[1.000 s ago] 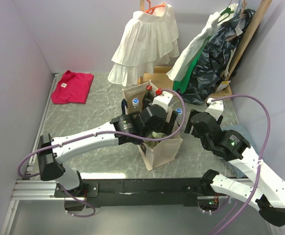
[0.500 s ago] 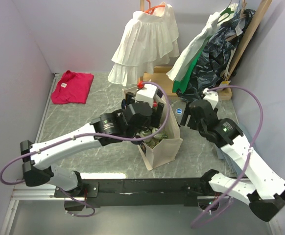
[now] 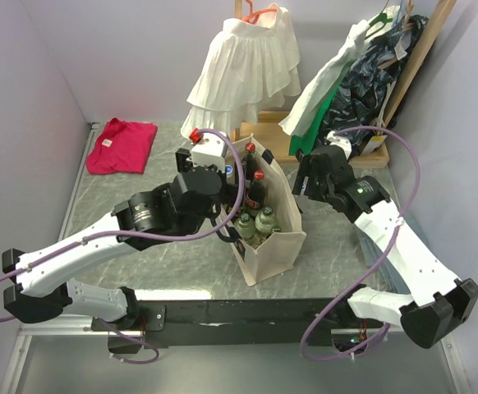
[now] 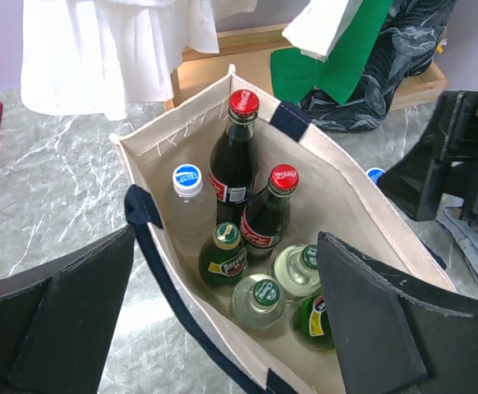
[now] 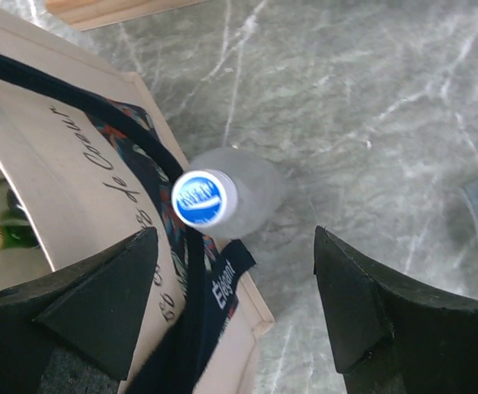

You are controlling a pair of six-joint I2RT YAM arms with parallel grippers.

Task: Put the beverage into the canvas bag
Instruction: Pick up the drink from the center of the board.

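Left gripper [image 4: 222, 324] has backed out of the canvas bag [image 3: 273, 250], jaws wide and empty. Right gripper [image 5: 235, 304] has moved forward, spread wide above the water bottle [image 5: 222, 199] standing just beside the bag's outer wall; bare table [image 5: 387, 123] on its other side.

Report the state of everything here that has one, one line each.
bag: upright, mouth open, bottles inside
bagged bottles: upright, capped
loose bottle: upright beside the bag, capped
left gripper: open, empty, over the bag
right gripper: open, empty, over the loose bottle
red cloth: lying on the table
white skirt: hanging from a hanger
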